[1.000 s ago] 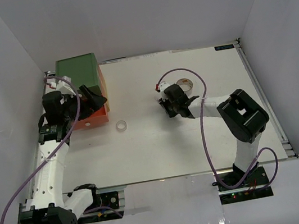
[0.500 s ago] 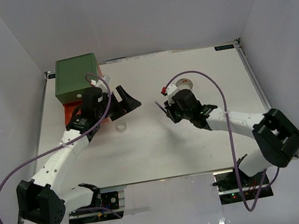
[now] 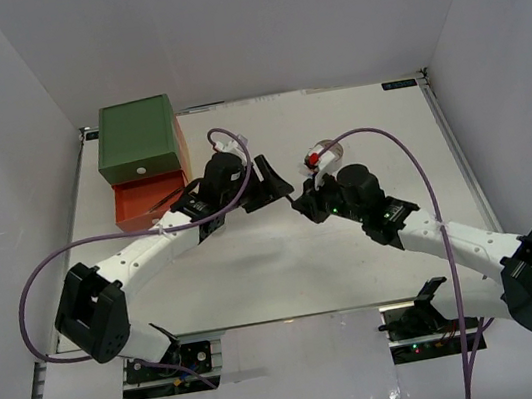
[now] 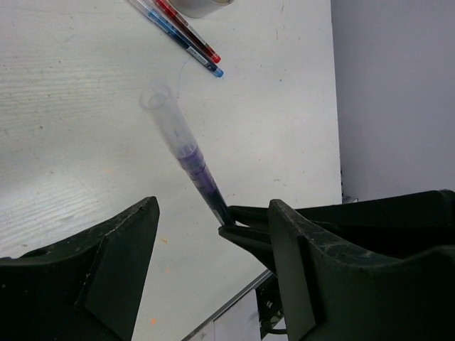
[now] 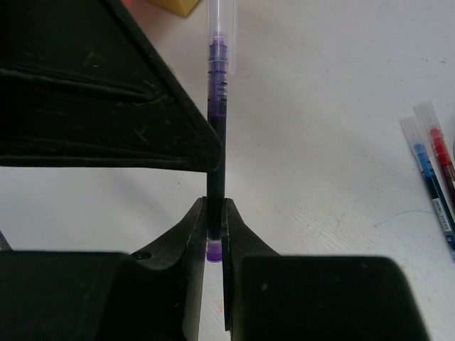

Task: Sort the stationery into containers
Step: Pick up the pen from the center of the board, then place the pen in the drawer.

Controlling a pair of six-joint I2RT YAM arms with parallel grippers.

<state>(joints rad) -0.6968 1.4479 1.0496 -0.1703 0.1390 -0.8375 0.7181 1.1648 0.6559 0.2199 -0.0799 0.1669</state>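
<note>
Purple pen pinched by its tail end in the right tool, fingers pressed tight on the barrel, clear cap pointing away from the wrist. Pen raised at a slant over the middle of the worktop; hard to tell from the wrist views whether the cap end touches the surface or sits just off it.

Left tool spread wide, one finger on each side of the same pen, straddling the barrel close to the right tool's tips. Nothing gripped. From the right wrist, one dark left finger just beside the barrel.

Both tools tip to tip near the centre of the worktop, arms reaching in from either side.

Red pen and blue pen flat on the worktop, side by side and parallel, just beside a tape roll behind the right tool.

Chest at the far left corner: green top with a white knob, orange drawer pulled out below it, well apart from the held pen.
</note>
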